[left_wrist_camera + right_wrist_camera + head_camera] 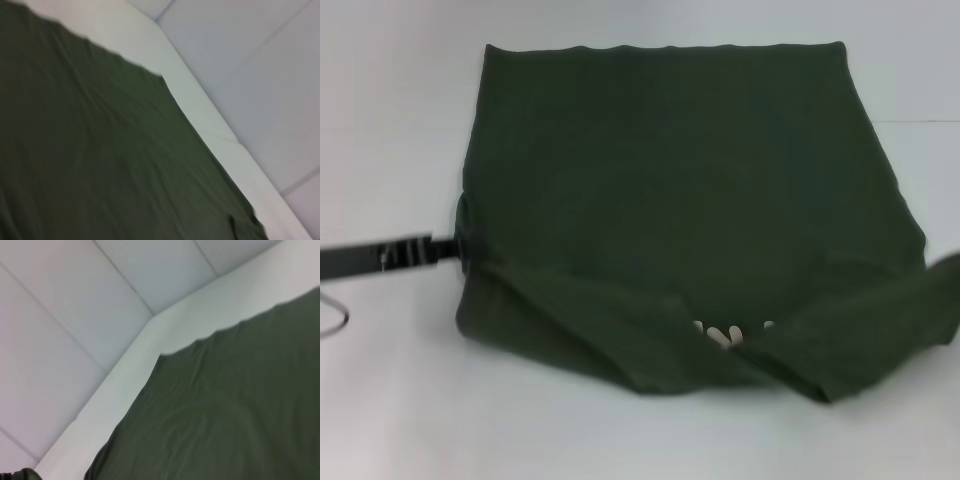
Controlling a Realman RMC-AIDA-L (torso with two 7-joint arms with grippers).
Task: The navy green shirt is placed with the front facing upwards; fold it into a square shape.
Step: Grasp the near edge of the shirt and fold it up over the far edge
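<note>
Olive cloth is held doubled nearest the robot, where the navy green shirt [680,220] has its near part turned over, cream letters [725,335] peeking out. Left gripper [455,250] meets the shirt's left edge, presumably to fold it inward; its fingers are closed on the cloth. Beyond, the shirt lies flat on the white table [400,120].

Dark olive-green cotton T-shirt [680,210] lies mostly flat on the white table [400,400], hem edge straight along the far side of the table. Body spread wide, trapezoid outline, broader toward the near side. Both grippers hold up the near part, its flaps, meeting in a V near the near edge of the shirt. Cream block letters [725,335] peek out only partly in the gap between the two flaps. Cloth shows light wrinkles; far corners lie flat on the table, short of its far edge.
</note>
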